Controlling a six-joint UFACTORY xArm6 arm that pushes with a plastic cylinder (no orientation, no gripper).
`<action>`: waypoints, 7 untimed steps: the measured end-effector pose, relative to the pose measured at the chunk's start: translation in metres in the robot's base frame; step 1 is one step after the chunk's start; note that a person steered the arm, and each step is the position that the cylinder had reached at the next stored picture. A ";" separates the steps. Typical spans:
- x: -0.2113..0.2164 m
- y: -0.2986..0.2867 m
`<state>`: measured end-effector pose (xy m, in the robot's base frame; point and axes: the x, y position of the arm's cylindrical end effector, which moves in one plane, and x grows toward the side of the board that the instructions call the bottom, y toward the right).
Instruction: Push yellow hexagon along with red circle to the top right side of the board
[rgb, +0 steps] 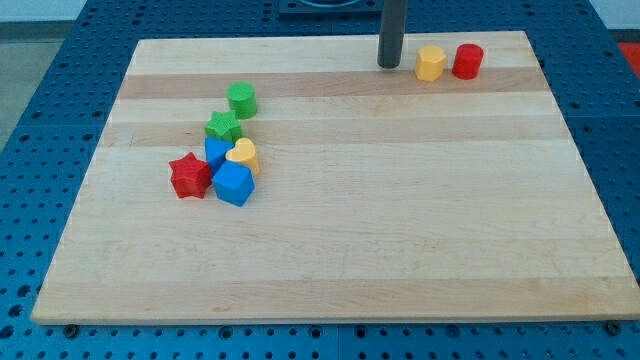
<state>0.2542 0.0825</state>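
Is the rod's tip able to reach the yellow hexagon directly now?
Probably yes: my tip stands just to the view's left of the yellow hexagon, with bare board between them; the red circle sits beyond it.

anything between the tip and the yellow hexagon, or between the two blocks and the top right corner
Nothing visible. My tip sits just to the view's left of the yellow hexagon, with bare board between them. The red circle is right beside the hexagon on its right, and the board beyond it holds no other blocks.
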 end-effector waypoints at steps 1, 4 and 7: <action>0.010 0.013; 0.010 0.055; 0.010 0.076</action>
